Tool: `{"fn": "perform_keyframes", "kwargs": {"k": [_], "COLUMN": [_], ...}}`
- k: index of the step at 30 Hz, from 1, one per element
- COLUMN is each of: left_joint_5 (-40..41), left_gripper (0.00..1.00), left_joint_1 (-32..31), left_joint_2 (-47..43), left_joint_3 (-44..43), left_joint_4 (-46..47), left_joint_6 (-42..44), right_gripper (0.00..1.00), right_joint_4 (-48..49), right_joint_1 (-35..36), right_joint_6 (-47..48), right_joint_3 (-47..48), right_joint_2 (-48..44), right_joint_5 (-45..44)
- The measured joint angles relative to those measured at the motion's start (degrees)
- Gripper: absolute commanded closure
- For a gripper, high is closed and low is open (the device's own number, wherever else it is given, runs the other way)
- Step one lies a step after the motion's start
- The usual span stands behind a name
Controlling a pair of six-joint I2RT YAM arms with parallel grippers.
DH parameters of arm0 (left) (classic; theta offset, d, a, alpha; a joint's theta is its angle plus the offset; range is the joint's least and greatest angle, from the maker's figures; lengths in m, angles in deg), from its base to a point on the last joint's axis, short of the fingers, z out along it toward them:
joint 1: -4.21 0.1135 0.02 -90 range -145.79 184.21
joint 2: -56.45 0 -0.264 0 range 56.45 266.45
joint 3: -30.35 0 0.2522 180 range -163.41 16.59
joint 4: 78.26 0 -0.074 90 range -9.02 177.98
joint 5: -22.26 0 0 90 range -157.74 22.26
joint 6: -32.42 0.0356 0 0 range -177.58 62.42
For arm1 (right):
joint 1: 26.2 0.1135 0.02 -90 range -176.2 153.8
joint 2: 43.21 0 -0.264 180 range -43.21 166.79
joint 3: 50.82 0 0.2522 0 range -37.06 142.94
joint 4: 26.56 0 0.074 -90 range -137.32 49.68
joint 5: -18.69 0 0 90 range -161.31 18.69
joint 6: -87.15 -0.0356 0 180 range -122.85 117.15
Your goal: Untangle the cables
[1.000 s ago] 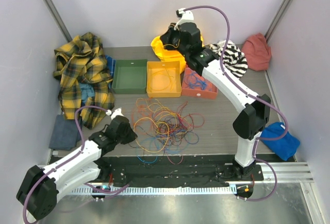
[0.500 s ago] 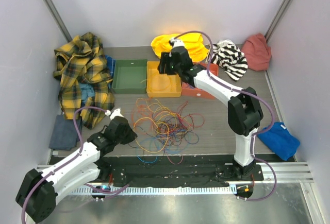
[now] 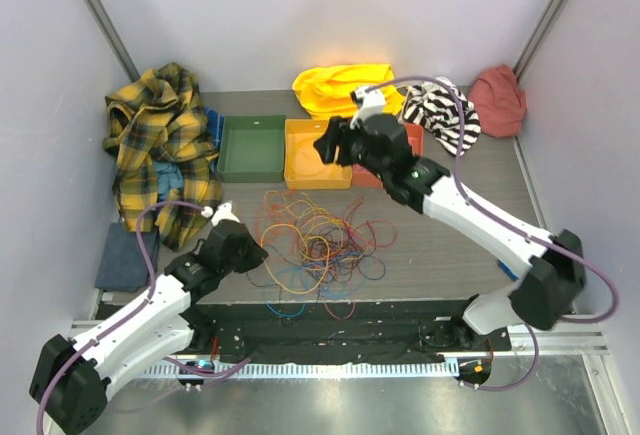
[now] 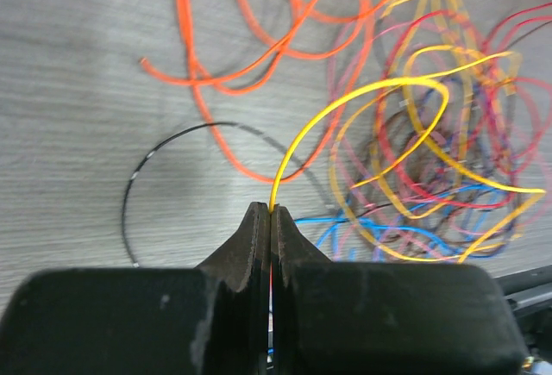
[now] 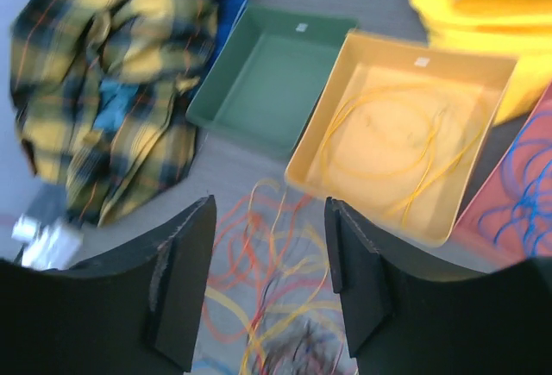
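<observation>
The cables point(image 3: 320, 245) lie in a loose tangle of orange, yellow, red, blue and dark loops at the table's middle. My left gripper point(image 3: 252, 255) sits at the tangle's left edge. In the left wrist view it point(image 4: 271, 210) is shut on a yellow cable point(image 4: 345, 103) that arches up and right into the pile point(image 4: 431, 159). My right gripper point(image 3: 326, 148) hangs open over the yellow tray's right side. In the right wrist view its jaws point(image 5: 269, 207) stand apart with nothing between them, above the tangle's far edge point(image 5: 276, 306).
Three trays stand in a row behind the tangle: green point(image 3: 226, 150), yellow point(image 3: 289, 155) with yellow cables in it, and red point(image 3: 362, 179) with blue cables point(image 5: 517, 207). Clothes ring the table: plaid shirt point(image 3: 160, 145), yellow cloth point(image 3: 340, 85), striped cloth point(image 3: 445, 110), red cloth point(image 3: 498, 100).
The right arm swung from the back, above the yellow cloth, forward to the yellow tray, and its gripper went from shut to open. The left gripper kept its hold and shifted slightly.
</observation>
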Motion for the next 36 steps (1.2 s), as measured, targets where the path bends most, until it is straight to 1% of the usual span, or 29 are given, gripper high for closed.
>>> {"fn": "perform_keyframes", "kwargs": {"k": [4, 8, 10, 13, 16, 18, 19, 21, 23, 24, 26, 27, 28, 30, 31, 32, 34, 35, 36], "left_joint_5": [0.61, 1.09, 1.29, 1.62, 1.99, 2.01, 2.01, 2.03, 2.08, 2.19, 2.45, 2.47, 2.51, 2.78, 2.93, 3.04, 3.34, 3.41, 3.37], "left_gripper": [1.0, 1.0, 1.0, 1.0, 1.0, 1.0, 1.0, 1.0, 1.0, 1.0, 1.0, 1.0, 1.0, 0.96, 0.93, 0.84, 0.75, 0.65, 0.61], "left_joint_1": [0.0, 0.0, 0.0, 0.0, 0.0, 0.0, 0.0, 0.0, 0.0, 0.0, 0.0, 0.0, 0.0, 0.0, 0.0, 0.0, 0.0, 0.0, 0.0], "left_joint_2": [0.28, 1.77, 2.27, 2.75, 2.99, 3.15, 3.19, 3.19, 3.17, 3.15, 2.91, 2.62, 2.34, 1.44, 0.9, 0.31, -0.83, -1.4, -1.9], "left_joint_3": [-2.93, -5.29, -6.08, -7.04, -7.61, -7.93, -8.07, -8.2, -8.22, -8.22, -8.22, -8.22, -8.24, -8.26, -8.26, -8.26, -8.26, -8.26, -8.26], "left_joint_4": [-0.28, -0.48, -0.59, -0.7, -0.7, -0.87, -0.94, -1.05, -1.22, -1.38, -1.9, -2.14, -2.4, -3.1, -3.45, -3.72, -4.04, -4.13, -4.13], "left_joint_6": [0.42, 0.72, 0.9, 1.51, 1.92, 1.97, 1.99, 2.03, 2.12, 2.12, 2.14, 2.14, 2.16, 2.19, 2.21, 2.23, 2.51, 2.51, 2.62], "right_gripper": [0.41, 0.41, 0.41, 0.41, 0.42, 0.44, 0.48, 0.53, 0.63, 0.73, 0.84, 0.95, 0.99, 0.99, 0.99, 0.99, 0.99, 0.99, 0.99], "right_joint_4": [1.95, 2.14, 1.53, 0.96, 0.98, 1.55, 1.81, 2.67, 4.39, 5.16, 6.19, 6.36, 6.38, 5.29, 4.39, 3.61, 0.79, -0.57, -1.9], "right_joint_1": [6.64, 12.31, 13.49, 13.6, 13.64, 13.75, 13.79, 13.9, 13.9, 13.92, 13.92, 13.92, 13.92, 13.92, 13.92, 13.92, 13.92, 13.92, 13.94], "right_joint_6": [-1.16, -3.76, -5.25, -6.88, -7.52, -7.52, -7.5, -7.5, -7.52, -7.54, -7.63, -7.67, -7.76, -7.43, -7.15, -6.97, -5.81, -5.07, -4.35], "right_joint_3": [-12.72, -24.5, -28.81, -32.3, -32.81, -32.81, -32.81, -32.81, -32.81, -32.81, -32.76, -32.7, -32.68, -32.41, -31.78, -30.93, -27.52, -25.33, -22.82], "right_joint_2": [-8.72, -11.45, -11.56, -11.87, -11.91, -11.91, -11.76, -10.99, -9.09, -7.89, -5.27, -3.87, -2.64, -1.86, -2.03, -2.36, -3.63, -4.79, -6.21], "right_joint_5": [-1.42, -1.81, -1.84, -1.97, -2.54, -2.82, -2.95, -2.89, -2.29, -1.9, -1.38, -1.16, -1.05, -1.14, -1.46, -1.73, -2.86, -3.52, -4.13]}}
